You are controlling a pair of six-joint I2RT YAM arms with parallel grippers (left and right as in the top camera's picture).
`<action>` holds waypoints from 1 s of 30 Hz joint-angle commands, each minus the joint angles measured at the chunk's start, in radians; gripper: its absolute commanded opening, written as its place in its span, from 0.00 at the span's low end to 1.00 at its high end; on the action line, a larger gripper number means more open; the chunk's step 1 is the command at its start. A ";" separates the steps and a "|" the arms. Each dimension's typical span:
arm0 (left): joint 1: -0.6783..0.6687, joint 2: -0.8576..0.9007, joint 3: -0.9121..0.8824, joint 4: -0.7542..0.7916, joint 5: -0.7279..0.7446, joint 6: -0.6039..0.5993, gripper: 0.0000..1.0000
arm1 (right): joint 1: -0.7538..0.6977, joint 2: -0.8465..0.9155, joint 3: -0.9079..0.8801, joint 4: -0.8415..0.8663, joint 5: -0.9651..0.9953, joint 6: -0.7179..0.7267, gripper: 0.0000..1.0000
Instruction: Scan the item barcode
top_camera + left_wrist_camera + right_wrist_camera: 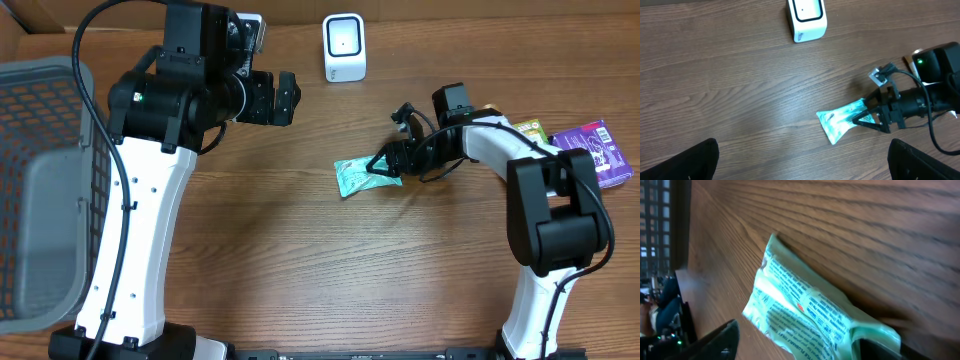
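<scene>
The step in hand is the pick-up: nothing is being shown to the scanner yet.

The pale green packet lies flat on the wooden desk, a little right of centre in the overhead frame, well below the white scanner that stands at the top centre. The right pincer is down at desk level on the packet's right-hand end. In the left wrist view its dark fingers stand in a V on either side of that end, partly spread. Whether they are already pinching the wrapper, I cannot tell. The right wrist view shows fine print across the film but no barcode I can make out.

The left pincer hangs at the upper left, jaws spread wide and holding nothing, looking down on the packet and the scanner.

At the left edge sits a grey mesh basket. At the far right, beside the right arm, lie a purple packet and a yellowish one, both untouched.

Next, I judge, the right pincer needs a firm hold on the thin, slippery film. It must then lift the packet clear and carry it up the frame to the scanner, turned so that the barcode side faces the scanner's window. A shallow bite on one end could let the packet droop or slip.
</scene>
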 commanded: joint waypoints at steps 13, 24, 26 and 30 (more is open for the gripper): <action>0.000 0.009 0.003 0.001 0.008 0.011 1.00 | -0.002 0.128 -0.008 -0.001 0.055 0.007 0.10; 0.000 0.009 0.003 0.001 0.008 0.011 1.00 | -0.125 0.042 0.103 -0.183 -0.212 0.037 0.04; 0.000 0.009 0.003 0.001 0.007 0.011 1.00 | -0.137 0.006 0.116 -0.208 -0.236 0.037 0.04; 0.000 0.009 0.003 0.001 0.007 0.011 0.99 | -0.140 -0.102 0.122 -0.225 -0.234 0.037 0.04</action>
